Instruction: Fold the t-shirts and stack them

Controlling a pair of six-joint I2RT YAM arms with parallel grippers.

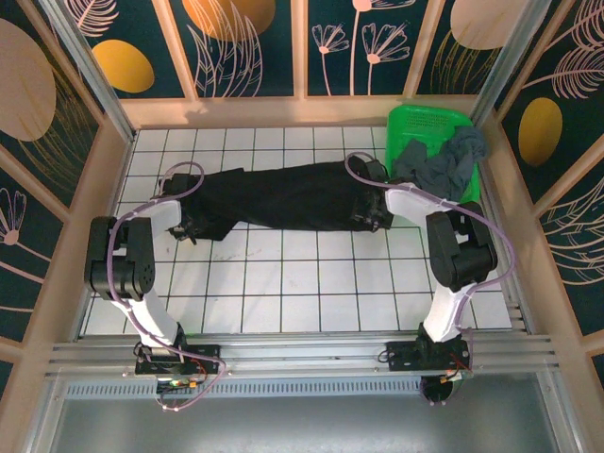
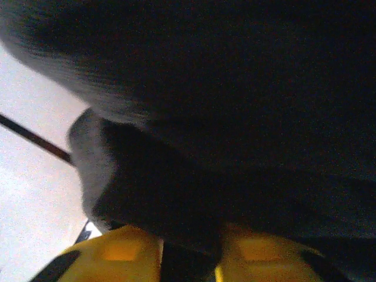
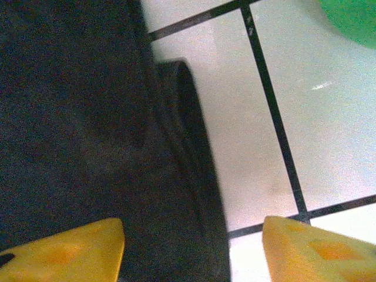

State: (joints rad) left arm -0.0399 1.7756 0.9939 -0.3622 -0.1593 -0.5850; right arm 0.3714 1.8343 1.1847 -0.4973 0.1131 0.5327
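Left tool [image 2: 191, 255] narrow, pinching a fold of the black shirt [image 1: 293, 193]. Right tool [image 3: 194, 249] wide, astride the shirt's edge, one finger over cloth, one over the counter [image 1: 283, 283]. Black shirt lies stretched across the counter between both tools; grey shirt [image 1: 451, 160] sits in the basket [image 1: 415, 121], far right.

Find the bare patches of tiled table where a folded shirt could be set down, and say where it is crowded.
Widest free patch: the near tiles between the black t-shirt and the table's near edge. A narrower strip runs between the shirt and the far wall. Crowded: the far right corner, where the green basket holds a grey t-shirt.
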